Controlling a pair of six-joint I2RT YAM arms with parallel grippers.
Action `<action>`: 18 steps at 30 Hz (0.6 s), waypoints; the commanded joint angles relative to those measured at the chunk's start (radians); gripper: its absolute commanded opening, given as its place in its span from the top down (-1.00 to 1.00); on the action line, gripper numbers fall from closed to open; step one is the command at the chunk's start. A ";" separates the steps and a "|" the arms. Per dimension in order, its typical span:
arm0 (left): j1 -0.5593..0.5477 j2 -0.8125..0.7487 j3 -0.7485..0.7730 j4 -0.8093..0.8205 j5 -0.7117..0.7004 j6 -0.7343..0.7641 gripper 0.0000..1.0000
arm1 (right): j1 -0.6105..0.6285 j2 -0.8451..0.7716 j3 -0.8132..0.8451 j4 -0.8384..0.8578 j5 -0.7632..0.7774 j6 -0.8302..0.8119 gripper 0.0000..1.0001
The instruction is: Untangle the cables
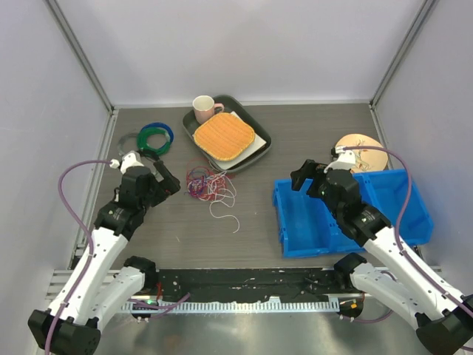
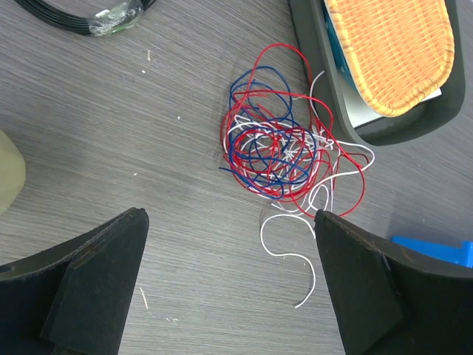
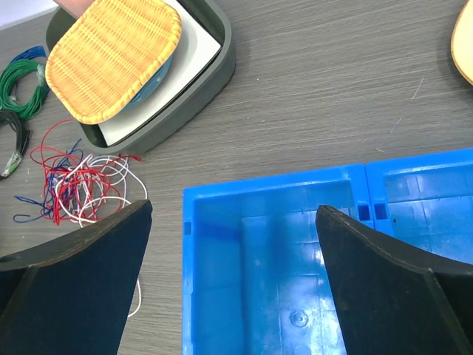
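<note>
Left gripper point(image 2: 229, 216), spread, faces cables point(image 2: 277, 151) on grey woodgrain table point(image 2: 111, 133).

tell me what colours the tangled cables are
The cables are red, blue and white strands knotted together; the left wrist view shows them best.

Even, diffuse light from above; all three views are bright and free of motion blur. Shadows are soft and narrow, hugging the wall of the grey tray point(image 1: 263, 142) and the edge of the blue bin point(image 3: 266, 244). The bin's glossy floor carries pale reflections in the right wrist view (the only marked glare). The cables point(image 2: 284, 151) are crisply resolved in the left wrist view, while the black fingers point(image 2: 89, 285) at the bottom of each wrist view show little surface detail. In the top view the white walls point(image 1: 244, 44) read faintly lilac, and wide-angle perspective tilts the corner posts outward.
</note>
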 commanded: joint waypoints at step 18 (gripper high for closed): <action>-0.023 0.156 -0.069 0.245 0.271 0.070 -1.00 | 0.462 0.611 0.261 0.265 -0.044 -0.207 -0.93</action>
